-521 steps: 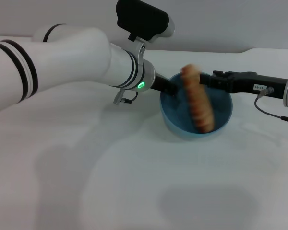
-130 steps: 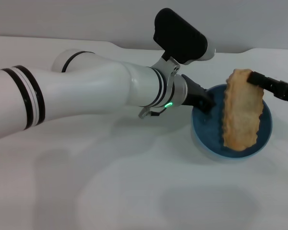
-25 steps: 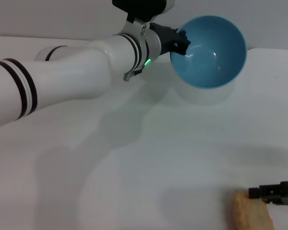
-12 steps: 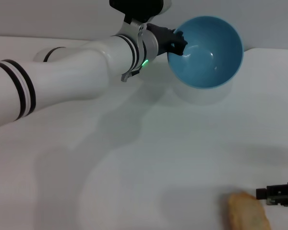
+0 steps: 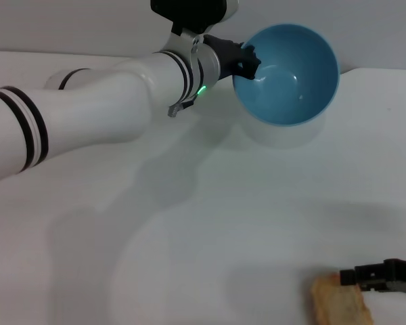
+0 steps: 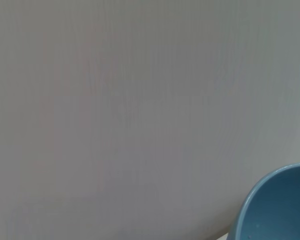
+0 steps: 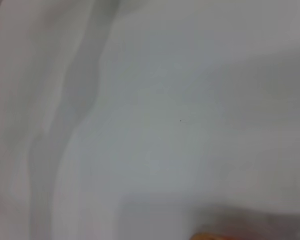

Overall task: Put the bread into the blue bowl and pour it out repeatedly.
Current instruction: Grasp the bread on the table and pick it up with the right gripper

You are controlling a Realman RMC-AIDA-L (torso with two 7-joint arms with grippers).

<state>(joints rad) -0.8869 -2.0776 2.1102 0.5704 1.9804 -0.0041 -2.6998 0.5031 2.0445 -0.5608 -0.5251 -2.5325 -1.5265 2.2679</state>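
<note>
The blue bowl [image 5: 287, 74] is lifted off the table at the back and tipped on its side, so its empty inside faces me. My left gripper [image 5: 249, 62] is shut on the bowl's left rim. The left wrist view catches only an edge of the blue bowl [image 6: 280, 210] against a plain wall. The bread [image 5: 338, 305] lies tan side up on the table at the front right edge, partly cut off. My right gripper [image 5: 352, 277] reaches in low from the right, its tip at the loaf's far end. A sliver of the bread [image 7: 205, 236] shows in the right wrist view.
A white table [image 5: 189, 230] spreads under both arms, with the bowl's shadow below the bowl. My thick left arm [image 5: 88, 128] stretches across the back left of the table.
The right gripper drew back to the right, then came left again to the bread's end. The bread shifted slightly left. The raised bowl drifted a little to the left.
</note>
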